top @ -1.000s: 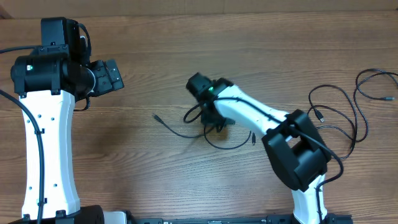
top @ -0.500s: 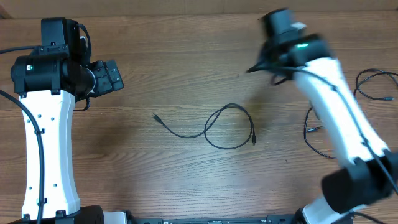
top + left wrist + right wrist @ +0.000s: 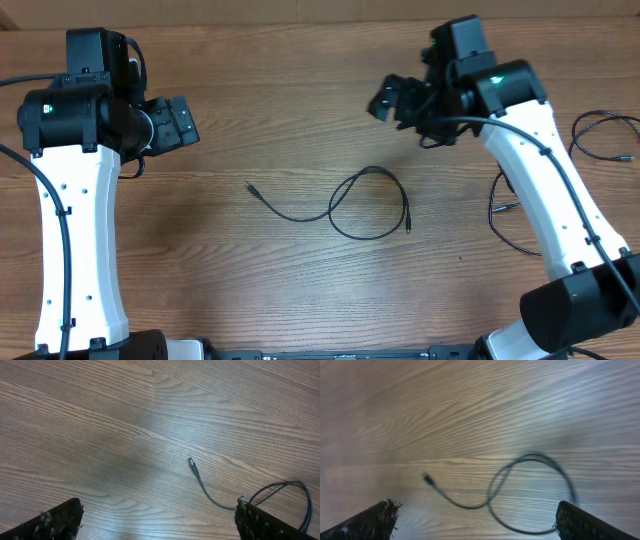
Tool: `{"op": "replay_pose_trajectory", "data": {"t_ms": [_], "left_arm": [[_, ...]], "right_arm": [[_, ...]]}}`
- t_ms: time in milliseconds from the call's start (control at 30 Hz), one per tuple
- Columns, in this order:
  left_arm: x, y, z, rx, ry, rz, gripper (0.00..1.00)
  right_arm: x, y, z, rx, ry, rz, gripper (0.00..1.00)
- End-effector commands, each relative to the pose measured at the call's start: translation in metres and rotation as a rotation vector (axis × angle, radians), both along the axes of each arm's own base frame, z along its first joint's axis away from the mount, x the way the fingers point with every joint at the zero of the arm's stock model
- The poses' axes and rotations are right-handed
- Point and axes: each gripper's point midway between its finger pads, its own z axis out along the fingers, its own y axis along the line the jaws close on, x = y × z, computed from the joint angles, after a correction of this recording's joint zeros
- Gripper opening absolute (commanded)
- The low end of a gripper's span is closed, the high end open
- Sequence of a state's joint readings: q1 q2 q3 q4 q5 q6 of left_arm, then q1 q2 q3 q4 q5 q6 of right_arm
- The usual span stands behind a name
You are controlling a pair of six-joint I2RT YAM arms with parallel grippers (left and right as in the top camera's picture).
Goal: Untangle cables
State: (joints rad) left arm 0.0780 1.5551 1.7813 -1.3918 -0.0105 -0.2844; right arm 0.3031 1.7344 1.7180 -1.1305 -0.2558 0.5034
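Right gripper [image 3: 388, 100] is hanging released and empty at upper centre-right, and the left gripper [image 3: 180, 122] is open at upper left. I'm seeing one cable [image 3: 370, 170] lying freed mid-frame in a single loop. I'm judging the other cables [image 3: 574, 135], sprawling at the right edge, need separating next.

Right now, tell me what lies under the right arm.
A black cable loops out on the wooden table; where it runs beneath the right arm is covered.
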Motion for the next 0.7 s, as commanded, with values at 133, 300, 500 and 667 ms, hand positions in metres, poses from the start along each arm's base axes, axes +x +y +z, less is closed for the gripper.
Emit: {"op": "replay_pose_trajectory", "data": {"t_ms": [133, 300, 500, 667], "left_arm": [[-0.001, -0.005, 0.009, -0.002, -0.023, -0.029, 0.97], [-0.001, -0.005, 0.009, 0.001, -0.022, -0.036, 0.97], [-0.001, -0.005, 0.009, 0.0, -0.022, -0.036, 0.97], [-0.001, -0.006, 0.009, 0.001, -0.022, -0.037, 0.97]], "right_arm": [[-0.006, 0.01, -0.027, -0.176, 0.043, -0.166, 0.97], [-0.004, 0.011, 0.0, -0.159, 0.017, -0.171, 0.99], [-0.007, -0.005, 0.035, -0.163, 0.024, -0.198, 0.99], [-0.014, -0.002, 0.008, -0.214, 0.118, -0.22, 0.99]]}}
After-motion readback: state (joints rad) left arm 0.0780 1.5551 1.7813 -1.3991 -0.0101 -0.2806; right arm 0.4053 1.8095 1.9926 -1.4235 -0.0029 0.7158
